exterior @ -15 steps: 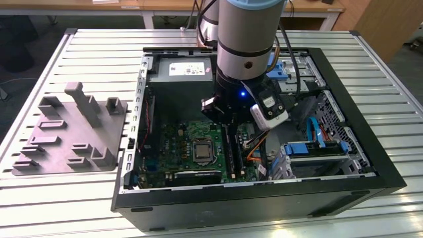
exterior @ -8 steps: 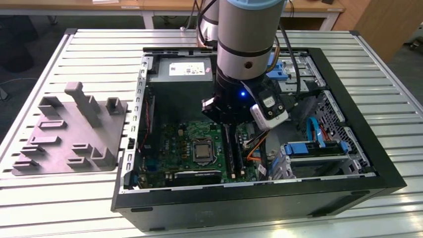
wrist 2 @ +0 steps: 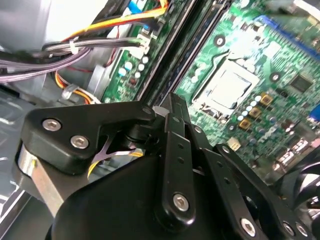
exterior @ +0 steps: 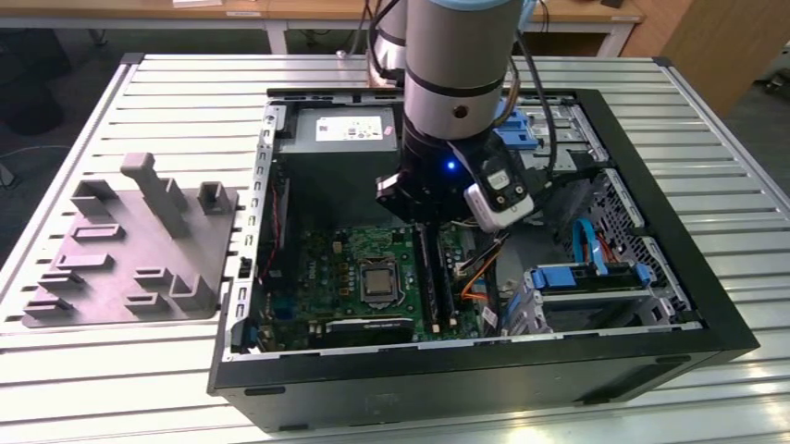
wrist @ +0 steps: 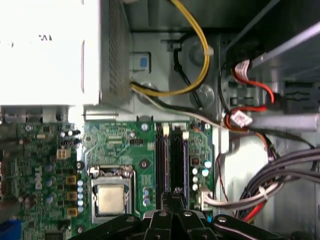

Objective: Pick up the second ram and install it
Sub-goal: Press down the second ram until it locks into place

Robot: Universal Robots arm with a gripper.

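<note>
Gripper [wrist: 174,195] fingers are drawn narrow, tips close together. I cannot tell whether anything thin sits between them. In both wrist views the tips [wrist 2: 173,102] hang just over the memory slots of the one green motherboard [wrist: 117,142].

Two long dark strips stand edge-on in those slots, side by side. The second ram [wrist: 178,157] is the strip nearer to the single silver processor socket [wrist: 112,196], and the fingertips line up with it. The other strip [wrist: 160,157] lies on the far side of it from the socket.

The exterior view takes in the whole setting. One black computer case [exterior: 482,375] lies open on a slatted metal table [exterior: 111,388], and the arm [exterior: 457,65] reaches down into it at mid-frame. One grey power-supply box [exterior: 333,134] sits toward the upper part of the case. Two blue drive brackets [exterior: 580,276] are toward the exterior view's right. One grey slotted fixture [exterior: 129,250] rests on the table at the exterior view's left.

The first wrist view adds a yellow cable [wrist: 200,45] looping beside the power-supply box and a red cable [wrist: 260,87]. The second wrist view adds an orange and yellow wire bundle [wrist 2: 115,25].
</note>
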